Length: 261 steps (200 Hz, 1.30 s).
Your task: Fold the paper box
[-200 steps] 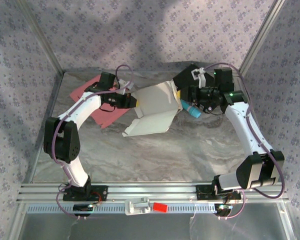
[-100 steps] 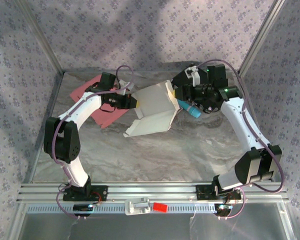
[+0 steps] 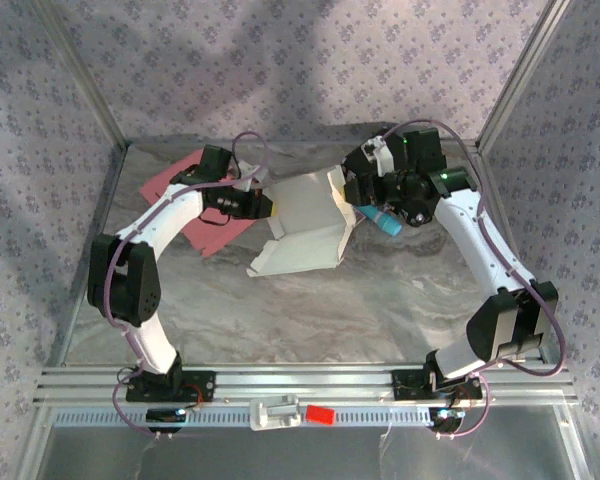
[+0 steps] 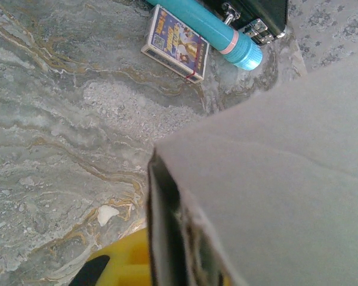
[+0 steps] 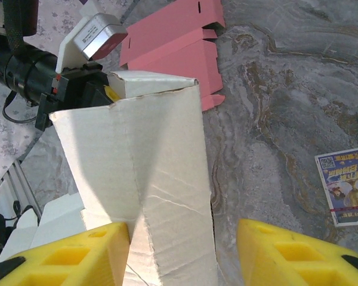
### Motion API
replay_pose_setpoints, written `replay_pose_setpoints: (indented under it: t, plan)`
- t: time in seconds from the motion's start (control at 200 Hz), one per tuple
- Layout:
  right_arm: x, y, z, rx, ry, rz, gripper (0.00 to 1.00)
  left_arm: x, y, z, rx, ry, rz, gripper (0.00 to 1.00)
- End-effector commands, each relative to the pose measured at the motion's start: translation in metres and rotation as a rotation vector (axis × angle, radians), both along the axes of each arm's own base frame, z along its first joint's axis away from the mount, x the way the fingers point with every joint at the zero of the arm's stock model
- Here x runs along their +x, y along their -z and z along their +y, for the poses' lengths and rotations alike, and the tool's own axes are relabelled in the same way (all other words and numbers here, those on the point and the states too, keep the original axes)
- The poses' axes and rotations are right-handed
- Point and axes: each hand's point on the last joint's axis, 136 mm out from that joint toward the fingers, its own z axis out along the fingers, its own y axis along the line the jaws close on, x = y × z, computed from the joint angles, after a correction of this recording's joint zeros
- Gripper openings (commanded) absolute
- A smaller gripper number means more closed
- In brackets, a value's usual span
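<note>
Left tool, clamped shut on the left edge of the white paper box, keeps the position it had a second ago; its arm has not shifted. Under that arm a flat pink carton blank lies unmoved on the marbled worktop. The paper box, half erected, stands toward the back of the worktop between the two tools, with its lower flap spread toward the near left. Since the earlier frame its right wall has drawn slightly leftward and stands steeper. The right tool has travelled left and toward the back wall with its arm and now sits at that right wall. A teal cylinder lies just right of the box, as before.

The left wrist view adds one yellow finger pressed against a box panel. Beyond it is a printed booklet on the worktop, with the teal cylinder crossing its corner.

The right wrist view adds the state of the right tool: its jaws stand apart, straddling a creased box wall. The finger at picture left touches the wall, while the other is clear of it. The left tool pinches the far corner. The pink carton blank lies behind, and the booklet to the right.
</note>
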Motion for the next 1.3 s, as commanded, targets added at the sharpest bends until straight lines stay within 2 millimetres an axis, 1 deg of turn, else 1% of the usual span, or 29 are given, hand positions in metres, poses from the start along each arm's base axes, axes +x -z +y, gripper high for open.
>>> replay_pose_setpoints:
  t: [0.0,0.105,0.26,0.435,0.54,0.65,0.79,0.954,1.089,1.194,1.299]
  plan:
    - [0.000,-0.003,0.005,-0.014,-0.029,-0.011,0.52,-0.006,-0.026,-0.011,-0.039,0.055,-0.066,0.00]
    - [-0.001,-0.005,0.008,0.000,-0.044,-0.008,0.54,-0.006,-0.026,-0.011,-0.039,0.055,-0.066,0.00]
    - [-0.008,-0.014,0.015,0.038,-0.082,-0.001,0.57,-0.006,-0.025,-0.011,-0.034,0.050,-0.060,0.00]
    - [-0.014,-0.009,0.015,0.020,-0.091,0.012,0.58,-0.005,-0.024,-0.011,-0.030,0.046,-0.061,0.00]
    - [-0.019,-0.012,0.014,0.029,-0.099,0.015,0.60,-0.005,-0.023,-0.010,-0.024,0.044,-0.061,0.00]
    - [-0.023,-0.020,0.010,0.049,-0.086,0.010,0.61,-0.004,-0.020,-0.009,-0.016,0.038,-0.056,0.00]
    - [-0.025,-0.025,-0.005,0.056,-0.035,-0.005,0.61,-0.003,-0.019,-0.009,-0.014,0.036,-0.052,0.00]
    - [-0.025,-0.019,-0.019,0.058,0.013,-0.002,0.62,-0.003,-0.021,-0.010,-0.018,0.040,-0.055,0.00]
    - [-0.022,-0.009,-0.022,0.036,0.026,0.013,0.61,-0.003,-0.022,-0.011,-0.022,0.045,-0.058,0.00]
    - [-0.018,-0.002,-0.022,0.027,0.024,0.023,0.60,-0.004,-0.023,-0.012,-0.022,0.051,-0.059,0.00]
    - [-0.016,-0.003,-0.016,0.040,0.005,0.031,0.60,-0.004,-0.023,-0.012,-0.020,0.051,-0.056,0.00]
